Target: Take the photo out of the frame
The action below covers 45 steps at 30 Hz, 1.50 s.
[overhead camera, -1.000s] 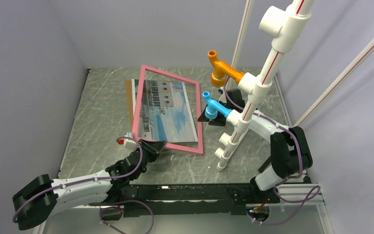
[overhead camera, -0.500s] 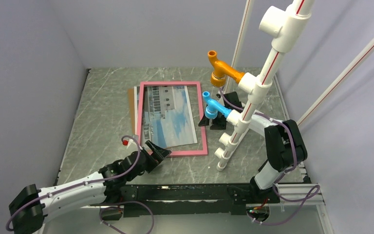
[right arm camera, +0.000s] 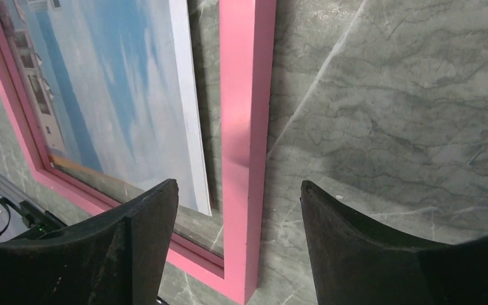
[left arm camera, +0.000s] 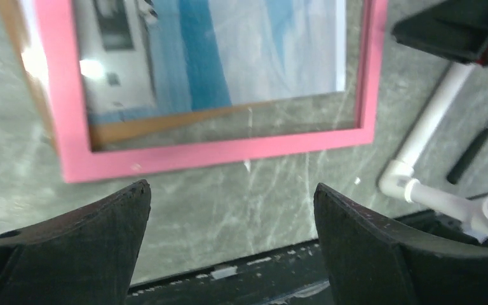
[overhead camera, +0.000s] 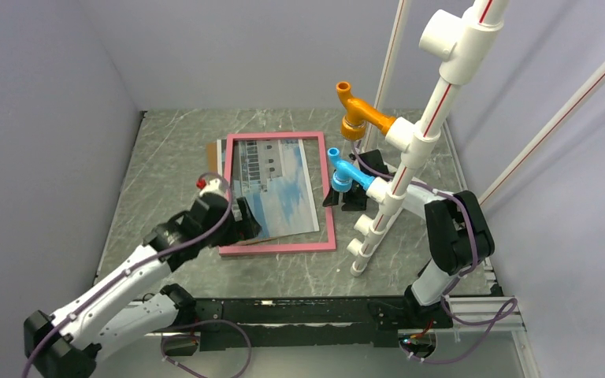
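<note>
Counting, we see one thin pink rectangular frame [overhead camera: 283,246] flat on the grey marble desk [overhead camera: 165,181], nearer its far edge; one building-and-sky photo [overhead camera: 280,189] print inside it; one brown backing board [overhead camera: 213,169] showing beyond its left side. Two grippers hover empty: left gripper [left arm camera: 232,190] wide, right gripper [right arm camera: 238,187] parted.
</note>
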{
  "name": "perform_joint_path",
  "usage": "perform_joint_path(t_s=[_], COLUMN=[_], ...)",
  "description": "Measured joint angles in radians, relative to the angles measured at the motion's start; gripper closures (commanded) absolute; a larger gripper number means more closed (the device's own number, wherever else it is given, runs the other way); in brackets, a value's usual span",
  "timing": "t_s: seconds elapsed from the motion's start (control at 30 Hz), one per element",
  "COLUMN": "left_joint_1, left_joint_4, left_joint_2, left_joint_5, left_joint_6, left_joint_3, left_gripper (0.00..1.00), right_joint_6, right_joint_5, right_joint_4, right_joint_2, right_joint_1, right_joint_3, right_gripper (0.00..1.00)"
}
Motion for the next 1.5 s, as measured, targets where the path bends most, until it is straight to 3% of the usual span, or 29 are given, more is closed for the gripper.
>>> perform_joint_path(t_s=[0.2,0.4,0.57,0.73,0.9,1.07,1.3,1.37,1.5], left_joint_1=[0.293,0.474,0.526,0.566,0.57,0.57,0.568,0.566,0.566], left_joint_4=[-0.048,-0.033,-0.016,-0.009,0.011,0.022,0.024,0.022,0.022], left_joint_2=[0.248,0.558,0.794,0.859,0.859,0.88,0.906,0.917,0.938], left_joint_5=[0.083,0.126,0.132,0.166,0.198,0.224,0.23,0.229,0.228], left_joint_6=[0.293,0.486,0.567,0.595,0.608,0.616,0.618,0.619,0.617], left_joint_3=[0.184,0.315,0.404,0.403,0.402,0.402,0.401,0.408,0.427], left_gripper=[0.01,0.05,0.12,0.14,0.39,0.5,0.47,0.52,0.75], right_joint_6=[0.003,0.01,0.008,0.005,0.005,0.005,0.004,0.002,-0.008], right_joint_5=[0.062,0.156,0.24,0.308,0.357,0.377,0.405,0.407,0.414], right_joint_4=[-0.014,-0.032,-0.064,-0.072,-0.065,-0.045,-0.024,-0.023,-0.014], right_joint_2=[0.019,0.059,0.094,0.118,0.136,0.143,0.148,0.148,0.154], right_joint_1=[0.031,0.084,0.121,0.153,0.178,0.188,0.196,0.197,0.197], right_joint_3=[0.017,0.058,0.101,0.13,0.148,0.148,0.147,0.147,0.147], right_gripper=[0.3,0.29,0.29,0.29,0.35,0.37,0.35,0.38,0.6])
